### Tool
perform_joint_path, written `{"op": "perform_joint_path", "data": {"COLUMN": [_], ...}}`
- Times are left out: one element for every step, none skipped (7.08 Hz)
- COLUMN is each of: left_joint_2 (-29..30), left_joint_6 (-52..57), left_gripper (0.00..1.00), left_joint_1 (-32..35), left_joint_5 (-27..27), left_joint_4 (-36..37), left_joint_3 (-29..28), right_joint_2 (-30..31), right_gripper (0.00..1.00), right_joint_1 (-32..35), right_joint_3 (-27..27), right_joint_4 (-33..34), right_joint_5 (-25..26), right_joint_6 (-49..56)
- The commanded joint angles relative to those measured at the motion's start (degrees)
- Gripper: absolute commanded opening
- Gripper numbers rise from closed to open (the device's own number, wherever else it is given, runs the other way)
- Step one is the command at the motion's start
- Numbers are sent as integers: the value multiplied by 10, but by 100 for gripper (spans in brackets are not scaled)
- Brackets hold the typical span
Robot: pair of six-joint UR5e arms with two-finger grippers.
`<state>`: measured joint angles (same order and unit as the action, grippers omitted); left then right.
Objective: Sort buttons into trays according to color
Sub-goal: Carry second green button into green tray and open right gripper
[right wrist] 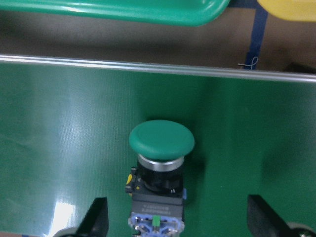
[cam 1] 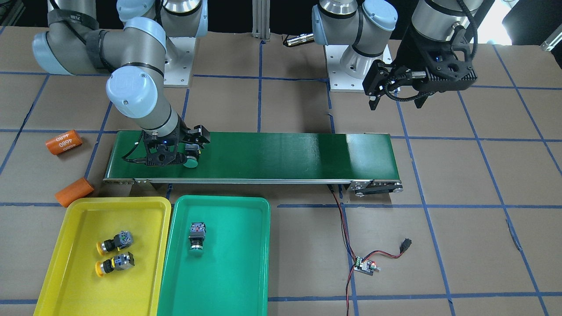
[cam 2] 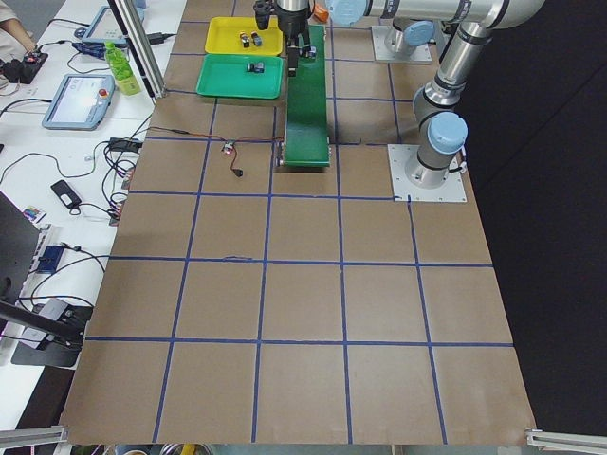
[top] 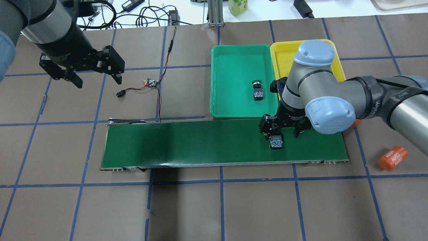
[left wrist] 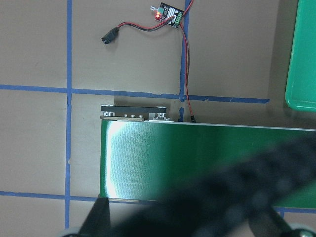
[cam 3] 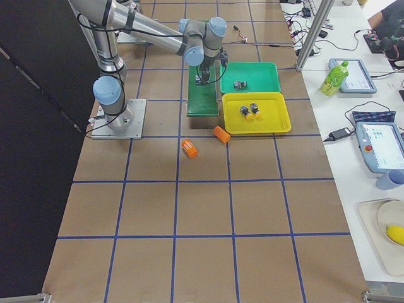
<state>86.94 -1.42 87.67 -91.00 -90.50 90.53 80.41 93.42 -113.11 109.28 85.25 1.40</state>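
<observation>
A green-capped button (right wrist: 161,140) lies on its side on the conveyor belt (cam 1: 285,153), cap toward the trays. My right gripper (top: 280,134) hangs over it, open, its fingers (right wrist: 96,217) wide on either side and clear of the button (cam 1: 191,161). Another green button (cam 1: 197,237) lies in the green tray (cam 1: 228,272). Two yellow buttons (cam 1: 115,242) (cam 1: 115,262) lie in the yellow tray (cam 1: 79,285). My left gripper (top: 97,79) is open and empty, high over the table past the belt's other end.
Two orange cylinders (cam 1: 64,141) (cam 1: 73,191) lie on the table beside the belt's end near the yellow tray. A small controller board (cam 1: 365,265) with red and black wires lies on the operators' side of the belt. The trays sit side by side, touching.
</observation>
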Motion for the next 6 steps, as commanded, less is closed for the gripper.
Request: {"op": "perform_joint_path", "data": {"left_joint_2": [-1,0,0,0,0,0], "left_joint_6": [1,1,2,2,2,2], "left_gripper": [100,100,100,100,100,100], "left_joint_1": [2,2,2,2,2,2], "left_joint_5": [-2,-1,-1,-1,-1,-1], "left_joint_4": [0,0,0,0,0,0], "left_joint_3": [0,-1,-1,-1,-1,-1], "right_joint_2": [-8,-8,-7,-6,-5,5], "right_gripper": [41,0,0,0,0,0], "right_joint_1": [-3,-3,-3,-3,-4,-3], "right_joint_3": [-4,-4,-1,2,3,18], "right_joint_4": [2,2,2,2,8,15], "right_joint_5": [1,4,4,2,2,-2], "right_joint_6": [-1,-2,-1,-1,0,0]}}
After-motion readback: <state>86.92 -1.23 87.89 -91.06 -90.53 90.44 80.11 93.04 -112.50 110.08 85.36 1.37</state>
